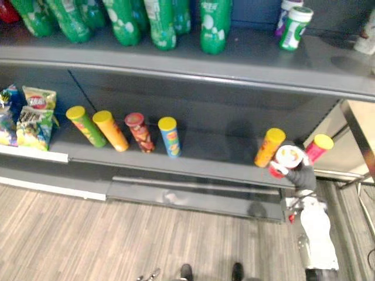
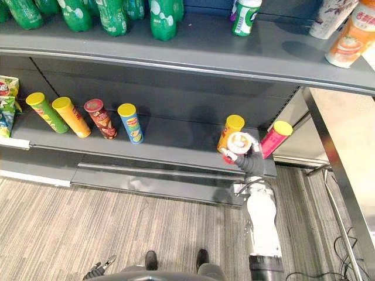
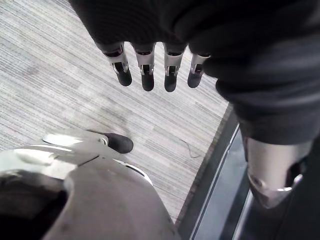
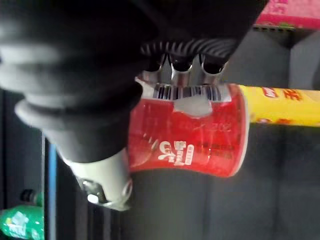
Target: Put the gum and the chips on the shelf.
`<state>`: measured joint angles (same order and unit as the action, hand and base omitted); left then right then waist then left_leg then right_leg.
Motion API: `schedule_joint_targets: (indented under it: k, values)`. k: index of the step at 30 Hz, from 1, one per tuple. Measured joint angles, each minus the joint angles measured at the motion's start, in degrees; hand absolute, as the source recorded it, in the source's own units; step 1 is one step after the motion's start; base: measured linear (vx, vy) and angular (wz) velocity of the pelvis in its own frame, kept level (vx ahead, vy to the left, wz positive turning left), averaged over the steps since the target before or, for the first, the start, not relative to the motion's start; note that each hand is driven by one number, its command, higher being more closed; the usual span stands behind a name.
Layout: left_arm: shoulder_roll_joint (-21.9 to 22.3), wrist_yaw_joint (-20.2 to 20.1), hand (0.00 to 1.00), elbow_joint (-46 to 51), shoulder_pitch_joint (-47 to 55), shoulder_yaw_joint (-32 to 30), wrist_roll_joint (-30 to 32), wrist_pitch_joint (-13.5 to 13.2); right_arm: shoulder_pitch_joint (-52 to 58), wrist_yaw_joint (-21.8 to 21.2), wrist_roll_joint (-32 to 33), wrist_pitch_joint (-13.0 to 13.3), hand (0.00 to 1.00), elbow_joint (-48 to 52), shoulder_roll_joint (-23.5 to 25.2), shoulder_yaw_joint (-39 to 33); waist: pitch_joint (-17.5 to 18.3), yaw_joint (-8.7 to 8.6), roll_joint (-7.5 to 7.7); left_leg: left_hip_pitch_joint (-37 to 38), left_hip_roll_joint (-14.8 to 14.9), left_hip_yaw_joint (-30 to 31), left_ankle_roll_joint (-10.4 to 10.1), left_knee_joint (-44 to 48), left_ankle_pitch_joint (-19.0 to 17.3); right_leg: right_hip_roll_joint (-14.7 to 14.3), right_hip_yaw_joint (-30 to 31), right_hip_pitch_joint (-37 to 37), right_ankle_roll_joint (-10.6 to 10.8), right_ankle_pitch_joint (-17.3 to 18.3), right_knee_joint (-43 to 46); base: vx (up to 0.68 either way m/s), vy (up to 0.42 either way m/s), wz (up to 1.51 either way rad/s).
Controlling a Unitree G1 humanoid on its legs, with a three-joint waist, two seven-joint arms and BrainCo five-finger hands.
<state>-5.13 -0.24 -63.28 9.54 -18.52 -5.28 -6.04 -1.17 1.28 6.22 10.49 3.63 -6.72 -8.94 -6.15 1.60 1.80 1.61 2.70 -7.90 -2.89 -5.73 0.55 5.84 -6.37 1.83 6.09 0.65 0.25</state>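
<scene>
My right hand [image 1: 302, 174] is shut on a red chips can [image 2: 239, 142] with a white lid, fingers curled round its body [image 4: 190, 145]. It holds the can at the front edge of the lower shelf [image 1: 205, 153], between a yellow can [image 1: 269, 146] and a pink can [image 1: 318, 147] that lean there. A white and green gum bottle [image 1: 296, 26] stands on the upper shelf, far above the hand. My left hand [image 3: 150, 75] hangs over the floor with relaxed fingers, holding nothing.
Several more chips cans [image 1: 139, 132] lean in a row on the lower shelf to the left, with chip bags [image 1: 35, 117] at the far left. Green bottles [image 1: 164, 23] line the upper shelf. A metal-framed table [image 2: 340, 134] stands to the right.
</scene>
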Motion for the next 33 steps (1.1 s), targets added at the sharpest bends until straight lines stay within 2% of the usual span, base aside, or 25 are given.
schedule_joint_targets:
  k: [9, 17, 21, 24, 27, 33]
  values:
    - [-0.06, 0.02, 0.0, -0.71, -0.22, 0.04, 1.63, 0.58, -10.71, 3.55, 0.19, -0.18, 1.0, 3.14, -6.54, -4.61, 0.5, -0.03, -0.19, 0.66, 0.67, -1.21, -0.12, -0.09, -0.1, -0.88, 1.93, 0.29, -0.95, -1.6, -0.17, -0.07, -0.009, -0.11]
    - [-0.37, 0.02, 0.0, -1.24, -0.12, 0.27, 1.68, 1.26, -16.69, 4.39, 0.61, -0.61, 1.0, 4.43, -9.16, -4.74, 1.78, -0.07, 0.07, 0.66, 1.03, -2.33, 0.07, -0.14, 0.56, -1.31, 2.79, 0.84, -1.19, -1.95, -0.26, -0.02, -0.013, -0.07]
    - [-1.06, 0.03, 0.0, -1.72, -0.1, 0.88, 1.69, 1.32, -20.6, 4.66, 1.13, -1.56, 1.0, 4.32, -9.17, -4.36, 2.31, -0.02, 0.86, 0.68, 1.03, -2.35, 0.31, -0.14, 0.78, -1.31, 2.83, 0.8, -1.26, -2.38, -0.35, 0.0, 0.0, 0.0]
    - [-1.51, 0.04, 0.0, -1.7, 0.02, 1.36, 1.66, 1.66, -24.96, 4.7, 2.01, -2.45, 1.0, 1.53, -9.36, -3.64, 2.68, 0.02, 1.43, 0.71, 0.98, -2.34, 0.38, -0.14, 0.96, -1.31, 2.88, 0.34, -1.26, -3.0, -1.22, 0.0, 0.0, 0.0]
    - [-1.59, 0.04, 0.0, -1.67, 0.23, 1.46, 1.61, 1.73, -31.49, 4.89, 5.83, -3.56, 1.0, -4.9, -13.01, -0.44, 2.8, 0.17, 1.62, 0.78, 0.97, -2.31, 0.43, -0.14, 1.05, -1.31, 2.89, -0.05, -1.35, -3.47, -1.79, 0.0, 0.0, 0.0]
    - [-1.81, 0.05, 0.0, -1.66, 0.99, 2.47, 1.14, 1.96, -43.01, 5.73, 12.07, -5.23, 1.0, -14.75, -16.04, 3.17, 2.8, 0.42, 1.62, 0.77, 1.29, -2.28, 0.2, -0.16, 1.27, -1.65, 2.89, -0.05, -1.56, -3.72, -1.91, -0.02, -0.004, 0.0]
